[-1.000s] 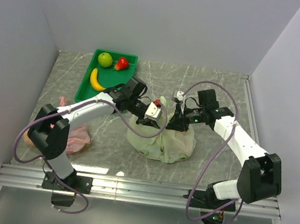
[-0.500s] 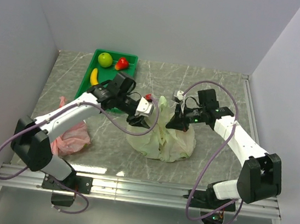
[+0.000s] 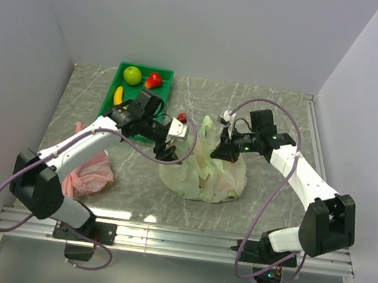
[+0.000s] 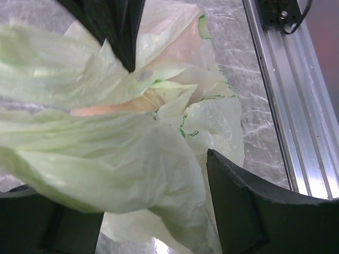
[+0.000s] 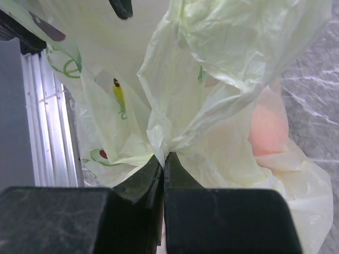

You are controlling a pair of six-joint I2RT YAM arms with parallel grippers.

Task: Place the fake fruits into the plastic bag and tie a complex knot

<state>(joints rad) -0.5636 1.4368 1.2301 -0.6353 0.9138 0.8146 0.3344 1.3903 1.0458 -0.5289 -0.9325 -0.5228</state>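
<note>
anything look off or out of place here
Yes: a green apple, a small red fruit and a banana sit in the green tray at far left, yet the right gripper is pinching gathered film of the plastic bag. A crumpled pink bag lies beside the left arm.

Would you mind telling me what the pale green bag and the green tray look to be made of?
The bag looks like thin translucent plastic film: it crumples, and a peach-coloured shape shows through it. The tray appears to be rigid, smooth moulded plastic with a raised rim, though less certainly.
</note>
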